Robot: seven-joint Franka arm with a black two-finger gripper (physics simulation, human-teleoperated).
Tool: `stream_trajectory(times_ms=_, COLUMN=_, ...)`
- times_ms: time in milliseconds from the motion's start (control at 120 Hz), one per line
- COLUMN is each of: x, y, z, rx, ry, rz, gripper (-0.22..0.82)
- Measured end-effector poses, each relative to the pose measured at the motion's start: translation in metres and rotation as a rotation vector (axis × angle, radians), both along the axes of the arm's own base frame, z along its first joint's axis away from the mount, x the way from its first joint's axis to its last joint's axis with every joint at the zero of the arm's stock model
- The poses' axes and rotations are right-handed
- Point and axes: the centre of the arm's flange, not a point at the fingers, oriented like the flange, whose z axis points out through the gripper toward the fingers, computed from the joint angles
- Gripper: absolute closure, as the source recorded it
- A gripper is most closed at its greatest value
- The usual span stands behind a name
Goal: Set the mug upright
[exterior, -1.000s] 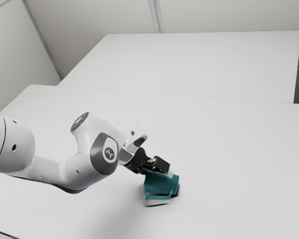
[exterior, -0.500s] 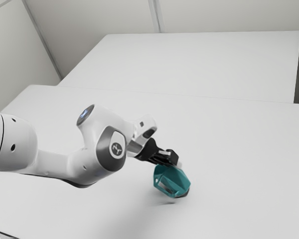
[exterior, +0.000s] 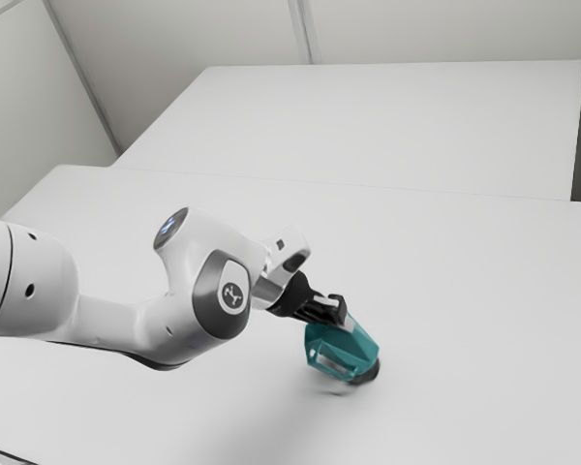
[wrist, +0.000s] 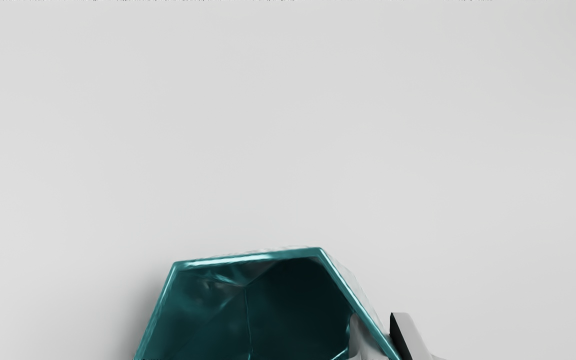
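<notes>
The black gripper (exterior: 341, 316) reaches down at a slant over the table, at the upper edge of the teal, many-sided mug (exterior: 352, 341). The mug is tilted, and a dark patch lies under its right side in the exterior view. In the wrist view the open mouth of the mug (wrist: 248, 310) faces the camera, showing its dark inside. One finger of the gripper (wrist: 379, 327) is inside the mouth and the other outside, with the mug's wall pinched between them. The mug's base and handle cannot be made out clearly.
A white table (exterior: 465, 291) lies under the arm and mug. Behind it stands another white surface (exterior: 397, 121), with pale walls beyond. The arm comes in from the exterior view's left.
My hand has moved toward the exterior view's right, and the mug has travelled and turned with it. Over the last half second the shift is small.
</notes>
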Motion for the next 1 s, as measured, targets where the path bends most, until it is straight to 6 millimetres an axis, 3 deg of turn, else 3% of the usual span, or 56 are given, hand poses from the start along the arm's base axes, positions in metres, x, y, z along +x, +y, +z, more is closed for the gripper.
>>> stream_trajectory(times_ms=133, x=-0.003, y=0.002, z=0.014, rx=-0.017, ry=-0.02, rz=0.006, gripper=0.78)
stream_trajectory(times_ms=233, x=-0.015, y=0.015, z=0.027, rx=-0.035, ry=-0.027, rz=0.009, gripper=0.78)
stream_trajectory(times_ms=458, x=0.01, y=0.106, z=0.047, rx=0.049, ry=0.011, rz=0.018, gripper=0.79)
stream_trajectory(times_ms=583, x=0.05, y=0.149, z=0.067, rx=0.194, ry=0.029, rz=-0.056, gripper=0.79)
stream_trajectory(times_ms=658, x=0.075, y=0.156, z=0.074, rx=0.307, ry=0.071, rz=-0.125, gripper=0.79)
stream_trajectory(times_ms=792, x=0.101, y=0.158, z=0.066, rx=0.433, ry=0.198, rz=-0.191, gripper=0.79)
stream_trajectory(times_ms=1000, x=0.119, y=0.149, z=0.044, rx=0.507, ry=0.386, rz=-0.205, gripper=0.79)
